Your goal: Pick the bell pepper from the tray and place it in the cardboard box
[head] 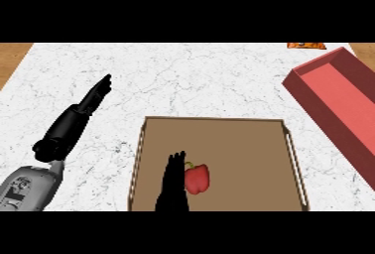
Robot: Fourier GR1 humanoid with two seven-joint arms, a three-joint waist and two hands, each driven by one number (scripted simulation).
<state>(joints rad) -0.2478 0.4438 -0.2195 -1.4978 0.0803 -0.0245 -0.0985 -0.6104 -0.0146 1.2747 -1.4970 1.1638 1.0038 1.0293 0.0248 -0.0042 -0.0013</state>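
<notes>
White stone counter with thin grey lines, under everything. Right hand up from the bottom edge, fingers straight and close together, open, holding nothing. Standing right next to the red pepper, on its left side, and seeming to touch it. Probably lined up like that to wrap round the pepper next; no curl round it so far.

Pepper lying on the brown tray, low down and a bit left of the middle, green stem pointing up. Tray flat on the counter, with low walls all round, likely there to stop things rolling off.

Left hand off to the left, over the counter, apart from the tray. Fingers straight and pointing away, open too, holding nothing. Looks parked out of the way, with no part in the job right now.

Red box far to the right, long, open on top, set at a slant, apart from the tray. Open top good for dropping the pepper in from above. A lift and a trip to the right not yet done.

Small orange thing at the far edge, too cut off to name. Brown wood past the counter's left side.
</notes>
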